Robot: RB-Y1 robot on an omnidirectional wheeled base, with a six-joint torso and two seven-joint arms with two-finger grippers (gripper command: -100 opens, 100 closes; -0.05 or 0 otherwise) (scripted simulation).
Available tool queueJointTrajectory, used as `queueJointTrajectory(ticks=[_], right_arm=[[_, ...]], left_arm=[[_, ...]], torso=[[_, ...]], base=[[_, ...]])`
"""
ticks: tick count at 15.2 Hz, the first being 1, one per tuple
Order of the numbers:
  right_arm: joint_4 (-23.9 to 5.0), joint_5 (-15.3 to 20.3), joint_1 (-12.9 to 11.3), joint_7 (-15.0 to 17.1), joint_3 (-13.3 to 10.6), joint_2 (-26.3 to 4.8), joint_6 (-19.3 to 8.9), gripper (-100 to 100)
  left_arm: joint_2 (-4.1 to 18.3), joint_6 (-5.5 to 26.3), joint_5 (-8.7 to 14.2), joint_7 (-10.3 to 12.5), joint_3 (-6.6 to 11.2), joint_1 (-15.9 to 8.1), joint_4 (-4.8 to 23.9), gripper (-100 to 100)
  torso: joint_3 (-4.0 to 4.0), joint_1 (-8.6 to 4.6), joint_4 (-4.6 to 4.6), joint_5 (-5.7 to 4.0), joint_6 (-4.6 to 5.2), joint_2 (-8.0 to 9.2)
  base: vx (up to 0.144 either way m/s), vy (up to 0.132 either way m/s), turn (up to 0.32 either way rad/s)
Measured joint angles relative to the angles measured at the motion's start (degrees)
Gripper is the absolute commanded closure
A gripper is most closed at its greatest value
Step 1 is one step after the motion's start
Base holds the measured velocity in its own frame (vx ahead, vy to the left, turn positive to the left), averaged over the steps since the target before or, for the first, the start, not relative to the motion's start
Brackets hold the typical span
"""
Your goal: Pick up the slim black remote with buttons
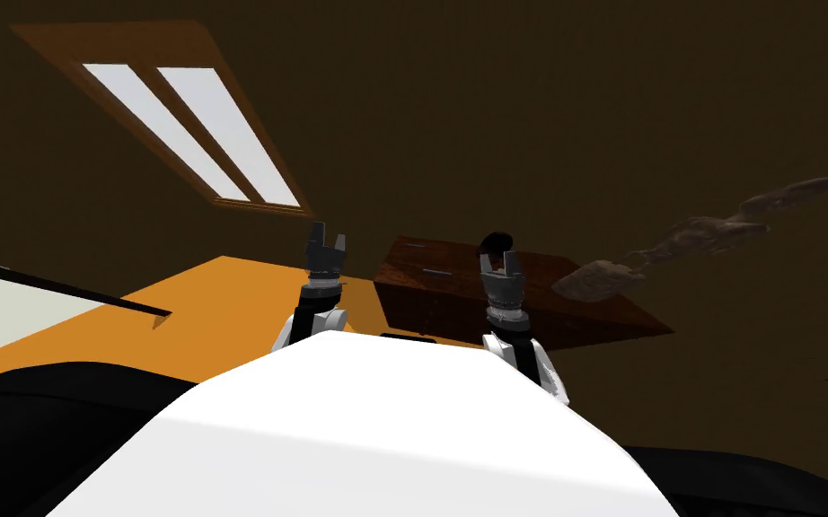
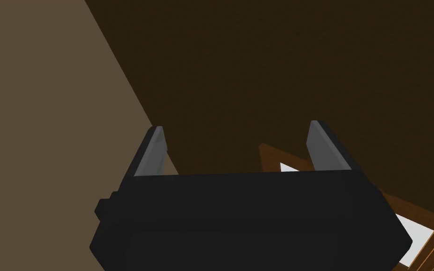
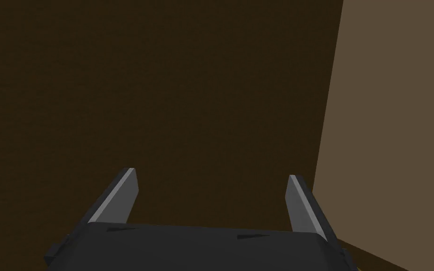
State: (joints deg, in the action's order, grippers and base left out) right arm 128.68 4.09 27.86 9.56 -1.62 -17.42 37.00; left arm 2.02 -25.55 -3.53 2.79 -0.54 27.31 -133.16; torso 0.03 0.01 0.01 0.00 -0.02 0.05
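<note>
A slim black strip (image 1: 408,337) lay between the forearms, at the foot of a brown wooden cabinet (image 1: 444,287) — whether it was the remote, I could not tell. The head view gave a curved black object (image 1: 496,240) at the cabinet's top edge; the wrist views faced a dark wall (image 3: 164,94). The left tool (image 1: 327,240) and right tool (image 1: 499,260) stood raised — fingers wide apart, holding nothing.

A slim black strip (image 1: 408,337), perhaps the remote, lies by the cabinet (image 1: 457,287).
</note>
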Motion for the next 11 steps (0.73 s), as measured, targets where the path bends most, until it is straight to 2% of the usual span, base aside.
queueJointTrajectory(ticks=[5, 7, 9, 11], right_arm=[[-3.38, 3.58, 0.62, 0.86, 0.53, -6.36, 0.22, -100], [-4.58, 4.65, 0.78, 0.93, 0.52, -8.45, 0.42, -100], [-6.15, 5.89, 0.58, 1.30, 0.79, -10.86, 0.47, -100], [-7.04, 7.62, 1.36, 1.50, 0.81, -13.31, 0.35, -100]], left_arm=[[0.00, 0.00, 0.00, 0.00, 0.00, -0.01, 0.00, 0], [0.00, 0.00, 0.00, 0.00, 0.01, 0.01, 0.00, 0], [0.00, 0.00, 0.00, 0.00, 0.00, 0.00, 0.00, 0], [0.00, 0.00, 0.00, 0.00, 0.00, 0.00, 0.00, 0]], torso=[[0.00, 0.02, 0.00, 0.00, -0.03, 0.01], [0.00, -0.01, 0.00, 0.00, 0.03, 0.00], [-0.01, 0.01, 0.00, 0.00, 0.00, -0.02], [-0.01, 0.01, 0.00, 0.01, -0.01, -0.01]], base=[[-0.017, 0.012, 0.220], [-0.010, 0.009, 0.077], [-0.013, 0.014, 0.227], [-0.011, 0.010, 0.163]])
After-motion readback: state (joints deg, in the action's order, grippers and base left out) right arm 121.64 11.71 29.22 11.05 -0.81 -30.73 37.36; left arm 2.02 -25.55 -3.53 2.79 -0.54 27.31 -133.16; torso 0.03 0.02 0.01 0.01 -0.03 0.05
